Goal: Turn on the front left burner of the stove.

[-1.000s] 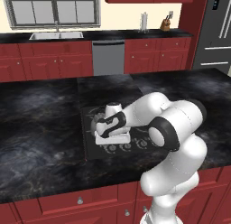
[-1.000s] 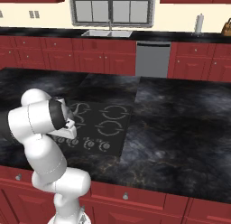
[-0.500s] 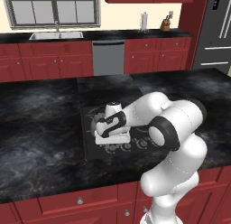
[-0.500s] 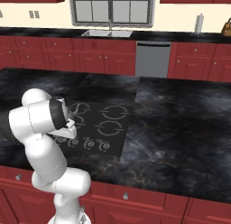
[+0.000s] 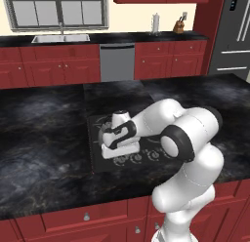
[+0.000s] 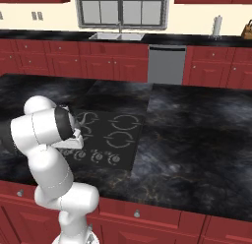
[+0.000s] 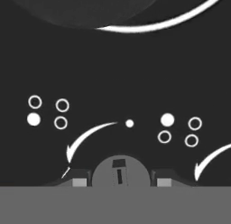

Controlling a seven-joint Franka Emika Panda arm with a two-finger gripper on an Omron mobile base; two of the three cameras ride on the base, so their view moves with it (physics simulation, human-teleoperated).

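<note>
The stove [image 5: 97, 159] is a black glass panel set in the island counter, and it also lies ahead of the arm in the right base view [image 6: 133, 121]. My gripper [image 5: 116, 149] points down over its front left part and is over a control knob. In the hand view a white arc of a burner ring [image 7: 158, 25] curves across the top. A round grey knob [image 7: 119, 170] with a dark marker sits between my gripper [image 7: 119, 181] fingers [image 7: 79, 181], which press on both its sides. More knobs [image 5: 135, 159] run along the stove's front edge.
Dark marbled countertop [image 5: 44, 138] surrounds the stove on all sides. White dot-and-ring burner markers [image 7: 47, 112] are printed on the glass beside the knob. A sink [image 6: 117, 36], a dishwasher [image 5: 117, 63] and red cabinets line the far wall.
</note>
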